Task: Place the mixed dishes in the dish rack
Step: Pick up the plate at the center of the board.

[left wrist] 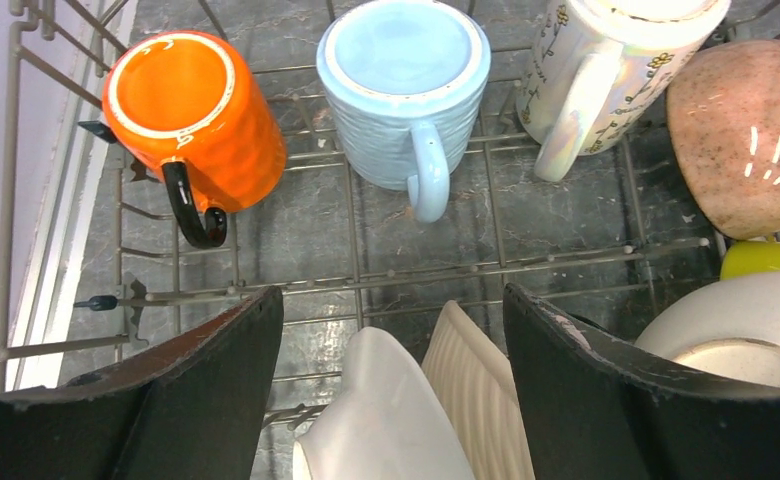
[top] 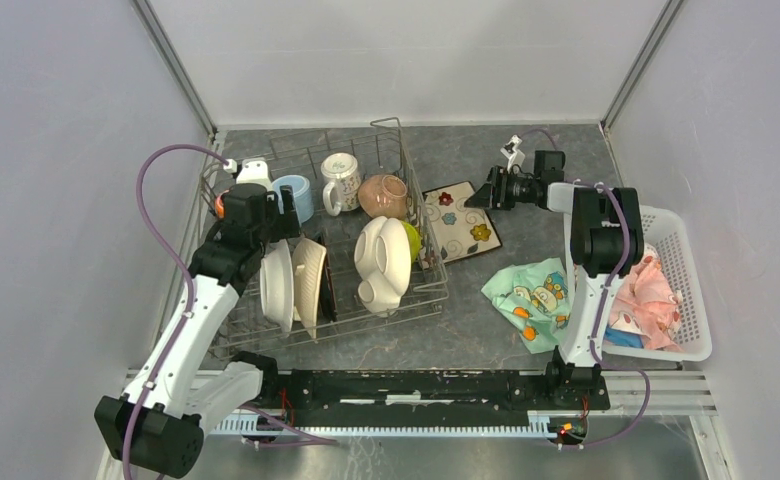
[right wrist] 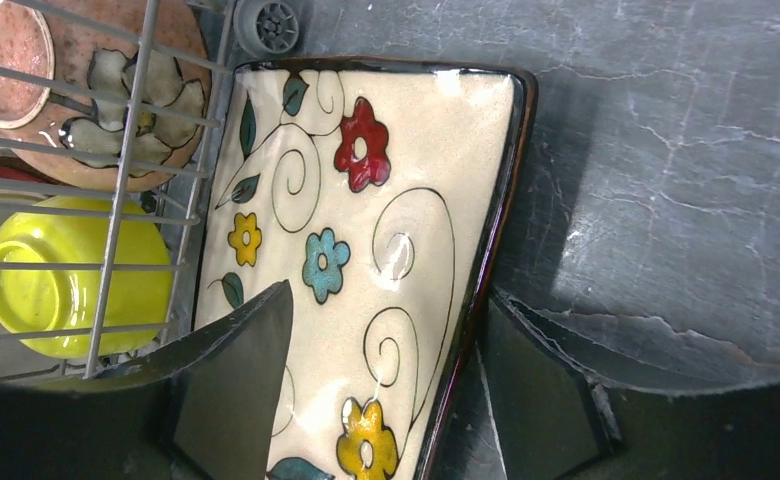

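Almost done, I think. The dish rack (top: 436, 290) is pretty full. The orange mug (left wrist: 191, 110), blue mug (left wrist: 406, 90) and white mug (left wrist: 606, 70) sit in a row at its 12 o'clock end. The tan bowl (left wrist: 746, 130) and green bowl (right wrist: 66, 270) are by its 3 o'clock side. The big cream plate (top: 383, 262) is at abt 5 o'clock. A white plate (left wrist: 386, 420) and a ribbed plate (left wrist: 476, 390) stand in the tines.

One dish is not in: the flower plate (right wrist: 366, 250). It's on the table right beside the rack's 3 o'clock side. Can't tell if it touches the wires.

R gripper (right wrist: 391, 300) is at that plate's 1 o'clock corner. Its fingers are wide apart, one over the plate and one over the table, w/ the dark rim btw them. It holds nothing.

L gripper (left wrist: 391, 310) hangs over the white plate, fingers wide, nothing in them.

Step now, my guess: grab the flower plate. Nxt, the R fingers must pinch the rim, lift, go toward 9 o'clock over the wire side, and find a free slot. Not much room, so go slow.
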